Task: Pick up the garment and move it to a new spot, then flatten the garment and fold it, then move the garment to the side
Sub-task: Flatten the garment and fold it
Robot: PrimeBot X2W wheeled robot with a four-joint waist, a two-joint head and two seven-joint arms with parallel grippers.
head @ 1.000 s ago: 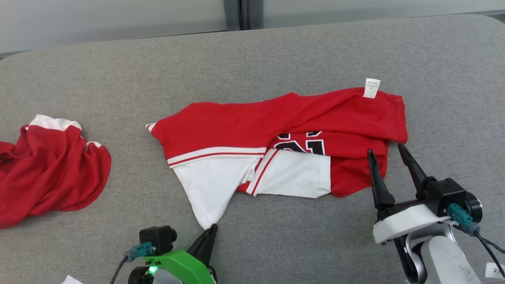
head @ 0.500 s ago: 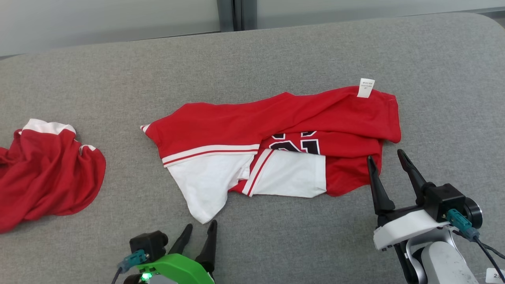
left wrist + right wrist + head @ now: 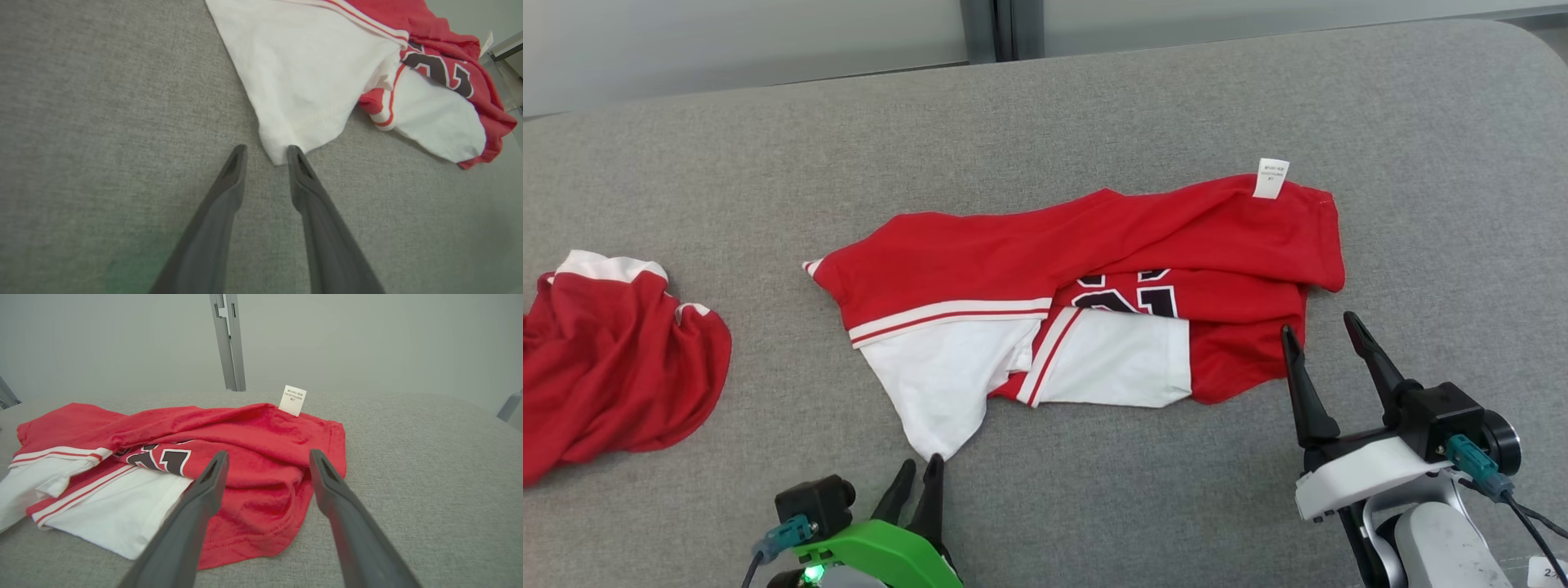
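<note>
Because the grey table [image 3: 1094, 106] is soft and fuzzy, cloth will likely drag on it rather than slide. The shirt [image 3: 1029, 253], red with white panels, lies on it crumpled and half doubled over, not yet flat. Well off to the shirt's left sits another red garment [image 3: 621, 367] in a heap. The right gripper [image 3: 1318, 324] hovers just beside the shirt's right hem, fingers spread wide, holding nothing. The left gripper [image 3: 920, 462] stands at the shirt's near white corner, fingers parted a little, with the corner's tip just between them and not pinched. A white label [image 3: 1271, 177] sticks up at the shirt's far right edge. The risk, as I judge it, is that closing on so small a bite of corner could let it slip free. It could also catch only one layer, so a pull would bunch the shirt instead of flattening it.
</note>
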